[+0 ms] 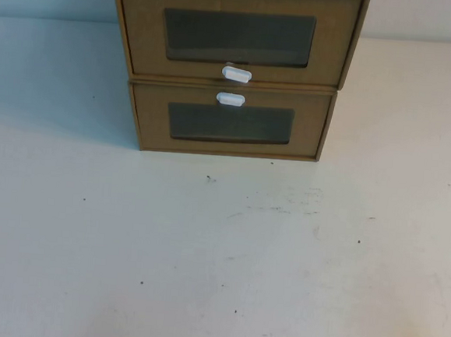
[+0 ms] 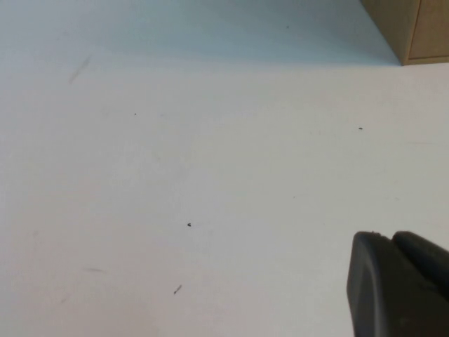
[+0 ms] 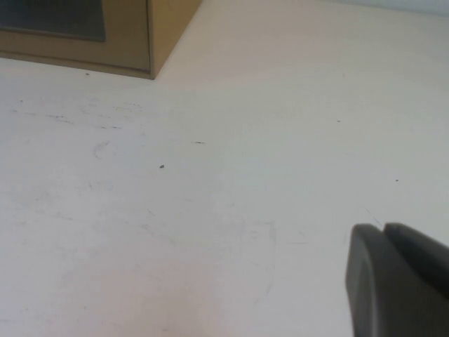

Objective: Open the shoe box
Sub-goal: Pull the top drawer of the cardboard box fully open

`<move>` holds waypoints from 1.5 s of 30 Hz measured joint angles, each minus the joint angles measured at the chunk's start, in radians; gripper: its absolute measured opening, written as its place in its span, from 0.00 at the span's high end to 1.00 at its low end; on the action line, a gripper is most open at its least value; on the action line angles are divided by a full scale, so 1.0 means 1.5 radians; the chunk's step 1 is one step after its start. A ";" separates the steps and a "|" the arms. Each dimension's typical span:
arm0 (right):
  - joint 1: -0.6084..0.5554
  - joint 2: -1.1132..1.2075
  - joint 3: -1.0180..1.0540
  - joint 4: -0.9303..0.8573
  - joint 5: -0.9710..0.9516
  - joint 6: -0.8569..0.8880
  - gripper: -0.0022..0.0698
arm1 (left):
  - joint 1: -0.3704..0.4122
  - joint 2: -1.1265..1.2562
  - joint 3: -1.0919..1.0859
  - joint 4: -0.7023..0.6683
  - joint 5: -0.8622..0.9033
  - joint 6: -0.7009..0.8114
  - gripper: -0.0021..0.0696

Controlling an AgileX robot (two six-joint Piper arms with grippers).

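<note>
Two brown cardboard shoe boxes stand stacked at the back of the table, both with their fronts closed. The upper box [image 1: 238, 33] has a dark window and a white handle [image 1: 237, 74]. The lower box [image 1: 231, 122] carries its own white handle [image 1: 231, 99]. Neither arm shows in the high view. My left gripper [image 2: 386, 236] hovers over bare table, shut and holding nothing, with a corner of the lower box [image 2: 410, 28] far off. My right gripper [image 3: 383, 227] is shut and empty too, well away from the box corner [image 3: 133, 35].
The white table [image 1: 219, 254] stretches wide in front of the boxes, marked with small dark specks and faint scuffs [image 1: 285, 208]. A pale wall rises behind the boxes.
</note>
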 joint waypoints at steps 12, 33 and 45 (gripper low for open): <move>0.000 0.000 0.000 0.000 0.000 0.000 0.99 | 0.000 0.000 0.000 0.000 0.000 0.000 0.98; 0.000 0.000 0.000 0.000 0.000 0.000 0.99 | 0.000 0.000 0.000 0.097 -0.028 0.021 0.98; 0.000 0.000 0.000 0.000 0.000 0.000 0.99 | 0.000 0.000 0.000 -0.068 -0.155 -0.183 0.98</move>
